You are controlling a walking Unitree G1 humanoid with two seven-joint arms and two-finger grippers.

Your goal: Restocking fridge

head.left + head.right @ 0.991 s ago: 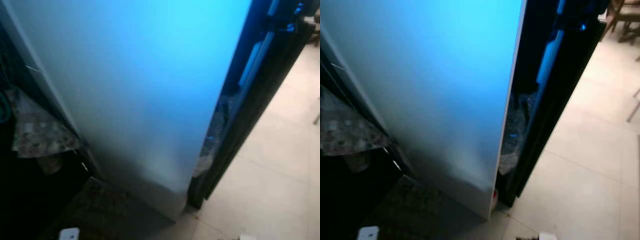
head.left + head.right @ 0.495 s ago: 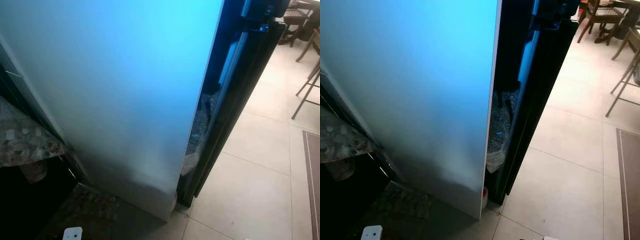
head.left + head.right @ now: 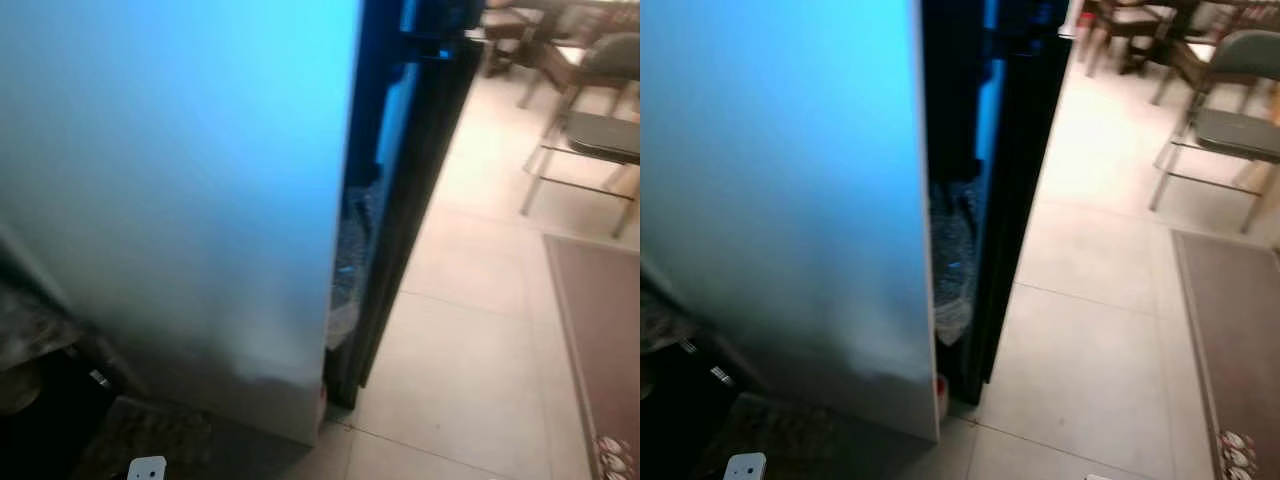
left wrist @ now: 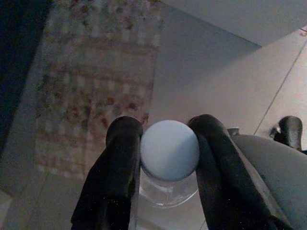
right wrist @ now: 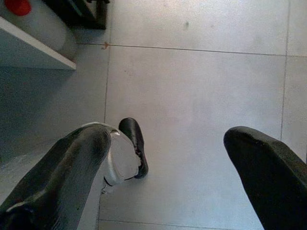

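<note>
A tall white fridge panel (image 3: 180, 200), lit blue, stands edge-on before me. Beside it is a dark gap and a black fridge wall (image 3: 420, 150); something pale and crumpled (image 3: 350, 260) sits low in the gap. In the left wrist view my left gripper (image 4: 165, 128) is shut on a clear bottle (image 4: 168, 189) with a pale round cap (image 4: 169, 149), held above the floor. My right gripper (image 5: 168, 143) hangs open over the floor tiles, with nothing between its fingers. A white bottle with a red cap (image 5: 43, 21) stands low by the panel's bottom edge.
Metal-legged chairs (image 3: 590, 130) stand at the far right on pale tiles. A brown rug (image 3: 600, 340) lies at the right. A patterned mat (image 4: 96, 81) covers the floor at the left. A patterned cloth shows at the left.
The whole picture has shifted: the camera has swung to the right, bringing the chairs and the rug into view. The fridge panel now sits further left in the frame.
</note>
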